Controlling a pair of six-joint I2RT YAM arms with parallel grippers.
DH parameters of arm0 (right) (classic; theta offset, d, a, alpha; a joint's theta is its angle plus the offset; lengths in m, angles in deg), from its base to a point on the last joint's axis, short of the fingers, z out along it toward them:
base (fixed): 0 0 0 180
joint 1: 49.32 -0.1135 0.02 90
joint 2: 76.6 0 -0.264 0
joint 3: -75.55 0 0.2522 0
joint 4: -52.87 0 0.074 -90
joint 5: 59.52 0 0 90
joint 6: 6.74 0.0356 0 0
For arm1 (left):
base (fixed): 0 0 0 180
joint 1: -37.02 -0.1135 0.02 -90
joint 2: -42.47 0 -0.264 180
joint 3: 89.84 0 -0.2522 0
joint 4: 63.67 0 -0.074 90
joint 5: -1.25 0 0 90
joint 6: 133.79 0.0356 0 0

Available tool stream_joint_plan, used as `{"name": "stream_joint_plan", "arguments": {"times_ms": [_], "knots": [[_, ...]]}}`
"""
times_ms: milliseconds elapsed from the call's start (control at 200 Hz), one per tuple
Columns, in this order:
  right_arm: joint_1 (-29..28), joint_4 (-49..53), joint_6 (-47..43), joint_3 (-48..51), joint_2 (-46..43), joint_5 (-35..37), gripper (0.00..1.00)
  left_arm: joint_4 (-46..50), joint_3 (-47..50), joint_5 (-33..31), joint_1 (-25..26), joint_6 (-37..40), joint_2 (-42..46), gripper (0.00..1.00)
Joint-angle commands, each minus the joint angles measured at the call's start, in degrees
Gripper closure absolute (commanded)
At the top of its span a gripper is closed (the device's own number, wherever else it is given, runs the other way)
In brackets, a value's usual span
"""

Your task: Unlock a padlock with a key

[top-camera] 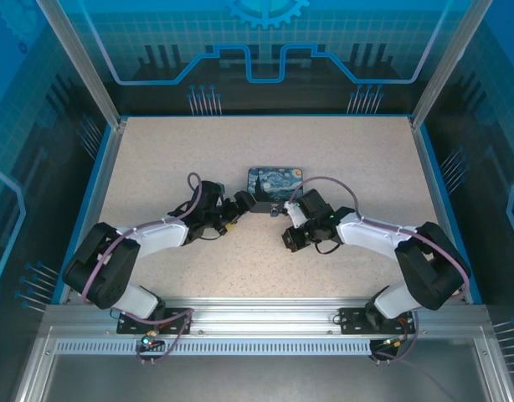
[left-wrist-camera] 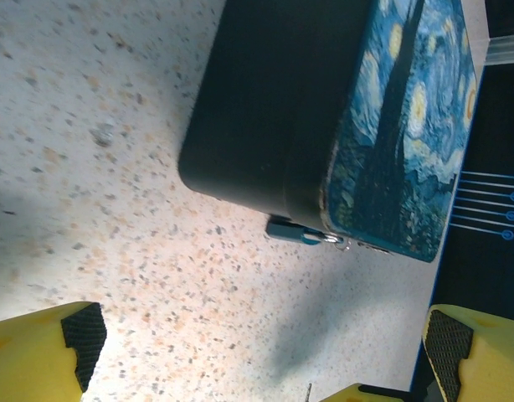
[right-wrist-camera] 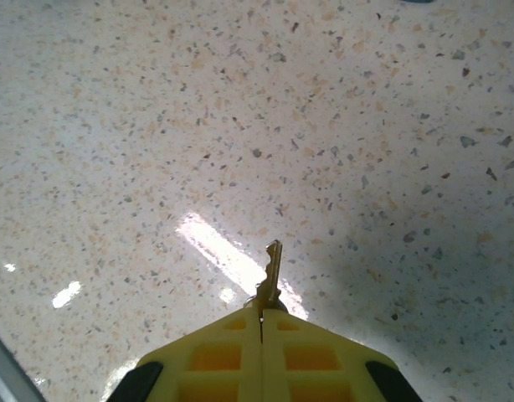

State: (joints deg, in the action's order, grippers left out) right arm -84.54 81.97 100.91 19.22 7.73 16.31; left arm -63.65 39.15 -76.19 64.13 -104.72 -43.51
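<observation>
Key (right-wrist-camera: 272, 272) secured: right end effector (right-wrist-camera: 261, 316) clamps it, blade projecting at lower centre. Padlock (left-wrist-camera: 295, 233) sits against the tin (left-wrist-camera: 391, 126), mid-frame, untouched. Left end effector (left-wrist-camera: 265, 347) stands wide, empty. Insertion and turning judged outstanding.

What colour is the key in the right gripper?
Brassy gold; the key shows best in the right wrist view.
</observation>
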Motion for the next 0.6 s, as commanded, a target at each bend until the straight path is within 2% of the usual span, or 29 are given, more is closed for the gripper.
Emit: {"name": "stream_joint_plan", "arguments": {"times_ms": [0,145,270,445,595], "knots": [[1.6,-1.9,-2.2,1.0,-3.3,-5.9,1.00,-4.8,-1.1,3.8,1.4,-2.2,-1.9,0.01],[3.4,-1.8,-3.0,1.7,-5.6,-8.4,1.00,-11.3,-1.7,7.6,3.3,-5.0,-5.1,0.09],[4.6,-1.6,-2.8,1.8,-6.5,-8.9,1.00,-15.9,-2.9,9.9,5.4,-6.6,-8.5,0.22],[5.3,-1.3,-2.7,1.6,-7.1,-9.0,1.00,-19.8,-4.6,10.7,8.6,-8.3,-13.0,0.38],[5.7,-1.1,-2.8,1.7,-7.2,-8.9,1.00,-22.0,-5.5,10.6,10.7,-9.3,-15.5,0.48]]}}
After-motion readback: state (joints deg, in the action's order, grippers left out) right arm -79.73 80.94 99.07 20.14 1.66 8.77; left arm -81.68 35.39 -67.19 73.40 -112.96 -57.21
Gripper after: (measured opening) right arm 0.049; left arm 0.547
